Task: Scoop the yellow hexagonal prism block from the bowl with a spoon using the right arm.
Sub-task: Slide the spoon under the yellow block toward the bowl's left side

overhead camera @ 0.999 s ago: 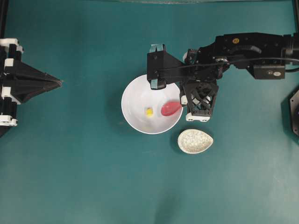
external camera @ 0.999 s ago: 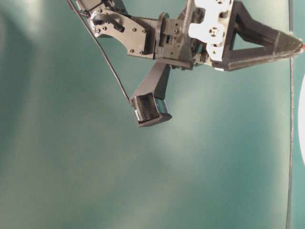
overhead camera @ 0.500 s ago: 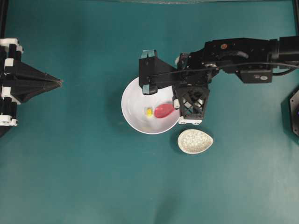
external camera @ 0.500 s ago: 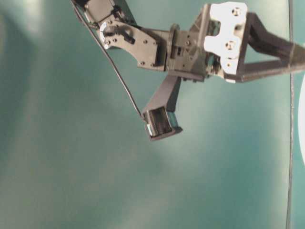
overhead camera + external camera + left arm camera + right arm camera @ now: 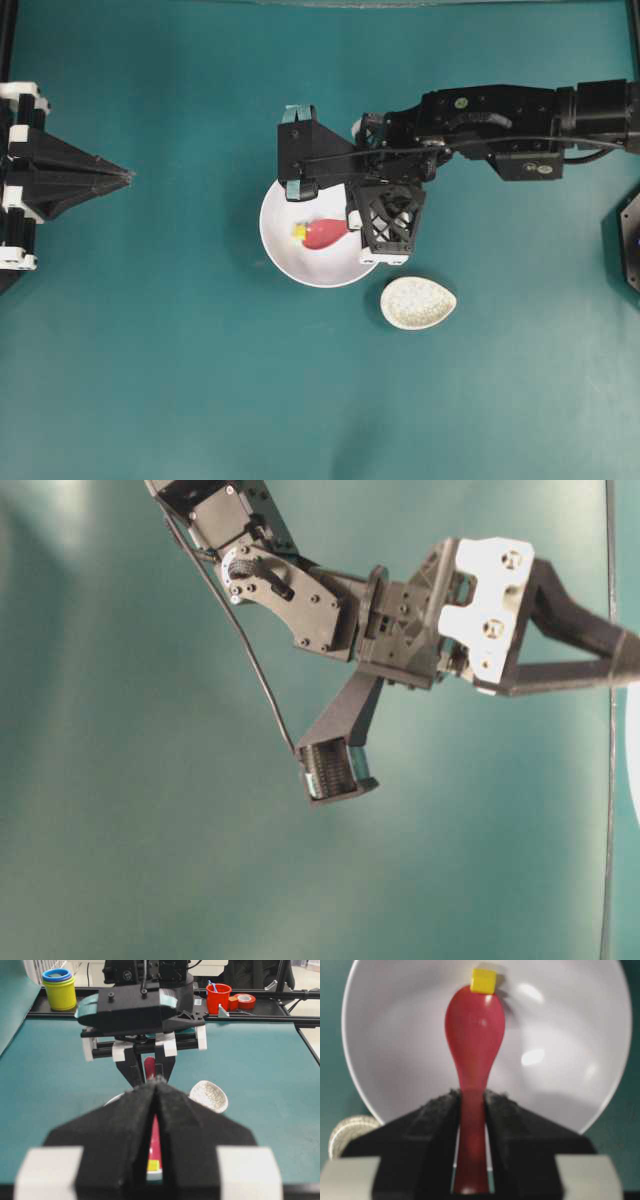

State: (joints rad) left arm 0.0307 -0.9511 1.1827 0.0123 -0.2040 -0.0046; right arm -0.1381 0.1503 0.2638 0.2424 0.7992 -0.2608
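Right gripper (image 5: 470, 1110) clamps the spoon (image 5: 474, 1035) — tip touching the yellow block (image 5: 484, 981) inside the bowl (image 5: 560, 1025); spoon rest (image 5: 418, 303) nearby.

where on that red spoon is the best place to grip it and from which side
The straight handle, from its tail end in line with it, as the right gripper does now: fingers pinch the spoon on its narrow flat sides, leaving the oval scoop free to reach the yellow block in the bowl.
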